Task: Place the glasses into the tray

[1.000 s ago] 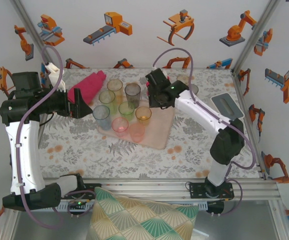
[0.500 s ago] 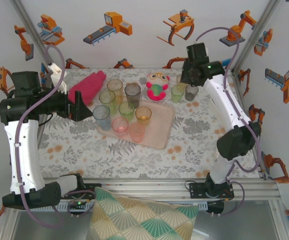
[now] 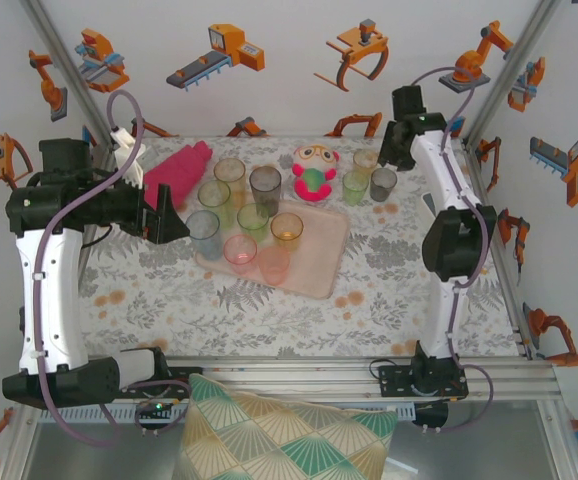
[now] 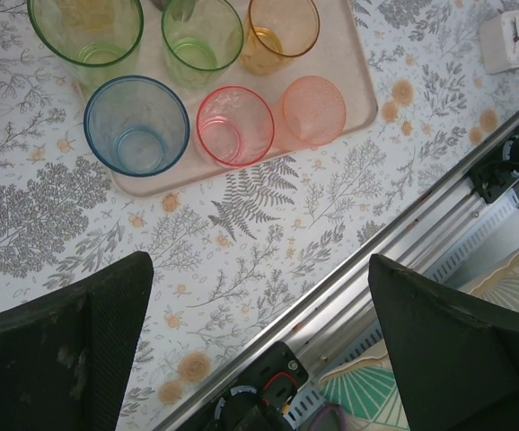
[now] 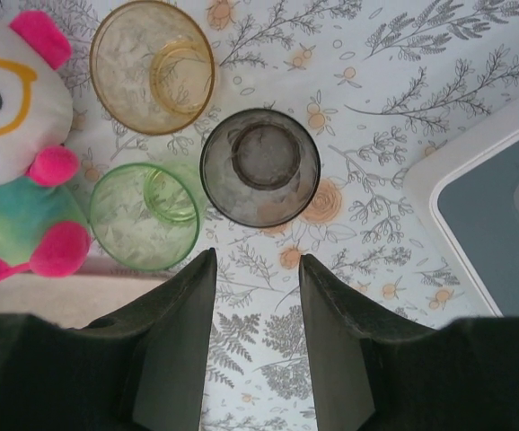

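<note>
A: Left side?
B: Left tool (image 3: 166, 216) is spread wide and holds nothing. It hangs above the table (image 3: 169, 300), just left of the tray (image 3: 314, 275). The magenta cloth (image 3: 177, 170) lies just behind it.
A: Tray contents?
B: The tray sits mid-table with eight glasses on it. The left wrist view shows the near row: blue glass (image 4: 136, 124), pink glass (image 4: 234, 125), and peach glass (image 4: 313, 109), which is upside down. Behind those are two green ones and an orange glass (image 4: 282, 27). At the far end in the top view are a pale amber-grey one and a dark tumbler (image 3: 265, 186).
A: Anything off the tray?
B: The plush toy (image 3: 313, 172) is at the tray's far edge. Three glasses stand upright on bare table to its right. The green glass (image 5: 145, 215) is just beside the plush's foot, the grey glass (image 5: 259, 166) is next to that, and the amber glass (image 5: 152, 67) is behind the two.
A: Right tool?
B: Right tool (image 5: 255, 260) is partly open with nothing between its fingers. It hovers over the table near the green and grey glasses and touches neither. The grey-white box (image 5: 493, 197) is to its right.
</note>
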### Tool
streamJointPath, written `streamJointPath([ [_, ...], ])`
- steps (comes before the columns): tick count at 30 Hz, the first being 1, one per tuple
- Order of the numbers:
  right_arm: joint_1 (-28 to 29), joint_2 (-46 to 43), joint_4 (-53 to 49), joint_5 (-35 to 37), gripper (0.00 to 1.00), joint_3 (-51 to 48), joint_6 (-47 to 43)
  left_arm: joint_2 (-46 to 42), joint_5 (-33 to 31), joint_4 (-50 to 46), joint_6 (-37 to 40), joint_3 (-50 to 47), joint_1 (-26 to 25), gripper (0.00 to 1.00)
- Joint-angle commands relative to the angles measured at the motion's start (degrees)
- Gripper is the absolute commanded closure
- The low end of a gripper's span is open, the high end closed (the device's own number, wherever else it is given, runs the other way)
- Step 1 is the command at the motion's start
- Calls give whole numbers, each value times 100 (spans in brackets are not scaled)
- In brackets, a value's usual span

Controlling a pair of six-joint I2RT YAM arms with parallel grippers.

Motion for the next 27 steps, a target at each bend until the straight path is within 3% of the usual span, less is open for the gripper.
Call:
streamJointPath([
  [1, -100, 199, -218, -36, 59, 434, -140, 20, 22, -166, 145, 124, -27, 3],
  [27, -368, 932, -169, -16, 60, 369, -98, 157, 48, -121, 119, 86, -71, 3],
])
